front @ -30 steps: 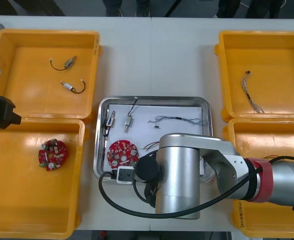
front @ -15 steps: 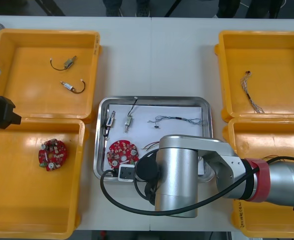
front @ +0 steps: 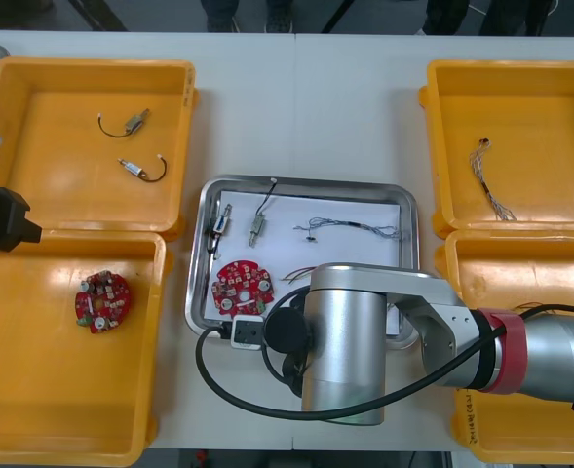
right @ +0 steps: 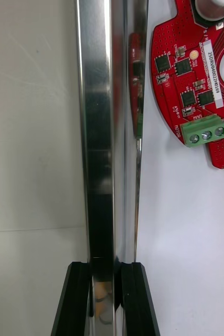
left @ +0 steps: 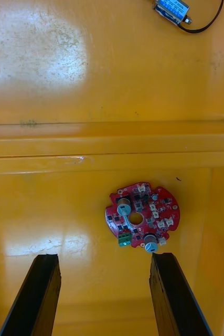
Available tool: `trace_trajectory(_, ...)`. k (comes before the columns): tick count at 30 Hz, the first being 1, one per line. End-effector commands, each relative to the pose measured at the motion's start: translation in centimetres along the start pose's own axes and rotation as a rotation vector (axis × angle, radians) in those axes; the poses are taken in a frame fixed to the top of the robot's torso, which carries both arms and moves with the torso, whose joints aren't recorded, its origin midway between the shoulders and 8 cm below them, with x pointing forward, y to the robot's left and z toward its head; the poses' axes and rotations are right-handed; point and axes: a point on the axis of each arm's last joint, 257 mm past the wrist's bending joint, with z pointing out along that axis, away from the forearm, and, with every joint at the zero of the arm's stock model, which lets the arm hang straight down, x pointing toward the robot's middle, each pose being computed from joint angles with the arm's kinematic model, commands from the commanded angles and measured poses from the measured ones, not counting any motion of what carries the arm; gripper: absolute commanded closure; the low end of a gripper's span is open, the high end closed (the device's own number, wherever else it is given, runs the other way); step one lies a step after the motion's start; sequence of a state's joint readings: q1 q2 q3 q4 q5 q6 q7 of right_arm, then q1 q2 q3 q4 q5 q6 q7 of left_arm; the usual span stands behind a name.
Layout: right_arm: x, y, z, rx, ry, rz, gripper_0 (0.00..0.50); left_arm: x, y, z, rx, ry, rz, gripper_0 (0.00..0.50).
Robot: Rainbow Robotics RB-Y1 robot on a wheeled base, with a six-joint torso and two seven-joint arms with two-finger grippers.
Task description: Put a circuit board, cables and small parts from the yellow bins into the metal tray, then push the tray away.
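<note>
The metal tray (front: 306,181), white inside, lies between the bins. It holds a round red circuit board (front: 242,287), two small metal parts (front: 224,222), a thin cable (front: 355,227) and a red and yellow cable (front: 296,275). My right arm (front: 345,341) covers the tray's near edge. In the right wrist view my right gripper (right: 105,294) is shut on the tray's shiny near rim (right: 104,157), with the circuit board (right: 201,94) just inside. My left gripper (left: 105,294) hangs open over the near left bin, short of another circuit board (left: 142,214).
The far left yellow bin (front: 33,97) holds two small metal parts with black leads (front: 133,168). A circuit board (front: 102,301) lies in the near left bin (front: 33,390). A thin cable (front: 491,185) lies in the far right bin (front: 520,97). Bare table stretches beyond the tray.
My right gripper's fingers closed on the tray's near rim, and the tray with its contents slid a little away from me. The left arm stayed still.
</note>
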State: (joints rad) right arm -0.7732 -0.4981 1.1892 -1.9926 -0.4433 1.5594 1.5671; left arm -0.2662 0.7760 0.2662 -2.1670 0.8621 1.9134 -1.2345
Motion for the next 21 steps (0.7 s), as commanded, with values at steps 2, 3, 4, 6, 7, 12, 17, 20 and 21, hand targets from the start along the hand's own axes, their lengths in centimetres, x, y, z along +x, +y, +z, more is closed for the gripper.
trace_trajectory(2,-1.0,-1.5,-0.9,0.051,-0.011,-0.026,0.500,-0.4,1.9,-1.5,-0.060,-0.027,0.103,0.000)
trace_trajectory(3,-1.0,-1.4,-0.9,0.051,-0.012,-0.029,0.500,-0.4,1.9,-1.5,-0.060,-0.027,0.103,0.000)
trace_trajectory(4,-1.0,-1.6,-1.0,0.057,-0.011,-0.037,0.500,-0.4,1.9,-1.5,-0.060,-0.027,0.103,0.000)
trace_trajectory(6,-0.8,-1.9,-1.0,0.066,-0.006,-0.043,0.500,-0.4,1.9,-1.5,-0.060,-0.027,0.103,0.000)
trace_trajectory(7,-0.8,-2.0,-1.0,0.067,-0.005,-0.042,0.500,-0.4,1.9,-1.5,-0.060,-0.027,0.103,0.000)
trace_trajectory(12,-0.7,-2.9,-1.2,0.086,-0.002,-0.047,0.500,-0.4,1.9,-1.5,-0.060,-0.027,0.103,0.000)
trace_trajectory(17,-0.9,-3.8,-1.6,0.107,-0.001,-0.060,0.500,-0.4,1.9,-1.5,-0.060,-0.027,0.103,0.000)
trace_trajectory(20,-0.8,-4.1,-1.7,0.114,0.000,-0.060,0.500,-0.4,1.9,-1.5,-0.060,-0.027,0.103,0.000)
trace_trajectory(21,-0.8,-4.6,-1.8,0.124,0.000,-0.063,0.500,-0.4,1.9,-1.5,-0.060,-0.027,0.103,0.000)
